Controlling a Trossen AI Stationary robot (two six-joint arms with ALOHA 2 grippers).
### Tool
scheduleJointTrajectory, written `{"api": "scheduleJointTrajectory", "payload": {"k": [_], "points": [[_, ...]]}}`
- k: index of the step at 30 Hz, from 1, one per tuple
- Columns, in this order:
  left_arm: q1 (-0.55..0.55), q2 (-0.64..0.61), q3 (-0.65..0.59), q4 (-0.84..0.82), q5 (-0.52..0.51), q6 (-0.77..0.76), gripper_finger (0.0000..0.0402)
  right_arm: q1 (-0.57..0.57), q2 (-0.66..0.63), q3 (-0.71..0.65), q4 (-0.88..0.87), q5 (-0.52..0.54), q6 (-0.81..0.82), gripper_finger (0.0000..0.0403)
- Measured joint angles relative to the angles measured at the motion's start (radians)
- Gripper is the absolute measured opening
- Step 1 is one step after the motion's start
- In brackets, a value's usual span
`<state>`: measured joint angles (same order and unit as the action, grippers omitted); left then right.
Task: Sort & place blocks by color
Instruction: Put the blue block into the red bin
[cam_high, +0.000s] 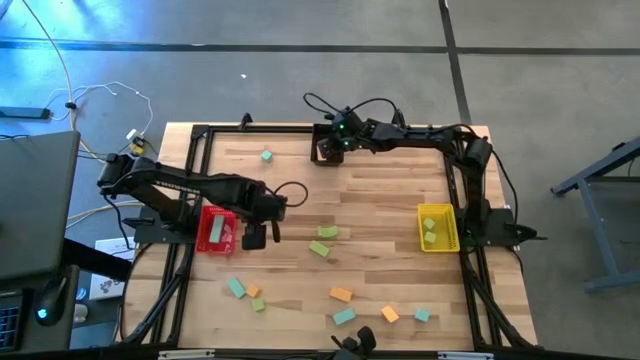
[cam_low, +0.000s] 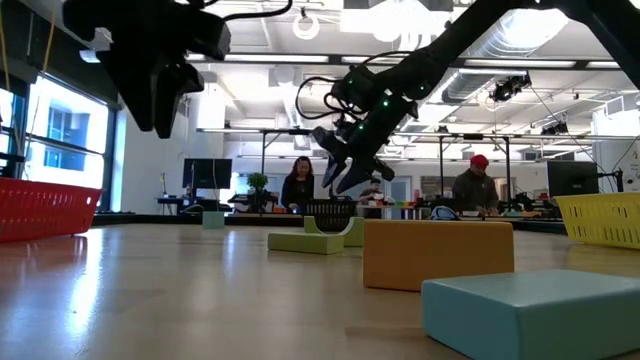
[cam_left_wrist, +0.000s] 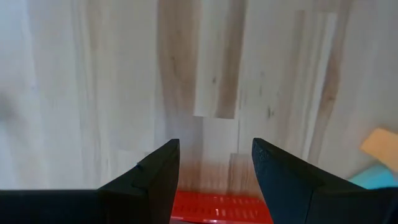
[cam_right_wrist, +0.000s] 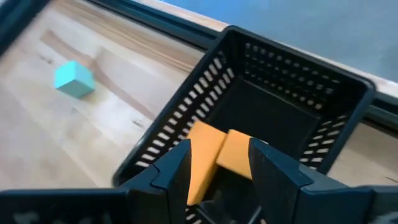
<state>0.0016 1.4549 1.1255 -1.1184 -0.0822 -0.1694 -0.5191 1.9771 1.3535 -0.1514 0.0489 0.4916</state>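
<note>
Wooden table (cam_high: 380, 200) holds about 10 loose blocks (cam_high: 341, 295). Right gripper (cam_right_wrist: 219, 163), partly spread, releases an orange block (cam_right_wrist: 208, 157) above the black bin (cam_right_wrist: 298, 87); left gripper (cam_left_wrist: 214, 165) hovers partly open, empty.

Count, high view: three mesh plastic bins – red (cam_high: 216, 230), yellow (cam_high: 438, 227), black (cam_high: 326, 146).

Loose small cuboid blocks on wooden worktop (cam_high: 380, 200): four teal (cam_high: 267, 156), three orange (cam_high: 341, 295), three yellow-green (cam_high: 327, 232).

Two yellow-green blocks in the yellow bin.
</note>
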Motion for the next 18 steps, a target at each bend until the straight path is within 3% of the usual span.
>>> {"api": "scheduleJointTrajectory", "payload": {"k": [10, 18], "points": [[-0.139, 0.0, 0.0, -0.015, 0.0, 0.049, 0.0188, 0.009, -0.002, 0.14, -0.054, -0.11, -0.085, 0.0145], [-0.302, 0.0, 0.0, -0.015, 0.023, 0.022, 0.0188, 0.036, -0.002, 0.356, -0.314, -0.11, -0.236, 0.0145]]}}
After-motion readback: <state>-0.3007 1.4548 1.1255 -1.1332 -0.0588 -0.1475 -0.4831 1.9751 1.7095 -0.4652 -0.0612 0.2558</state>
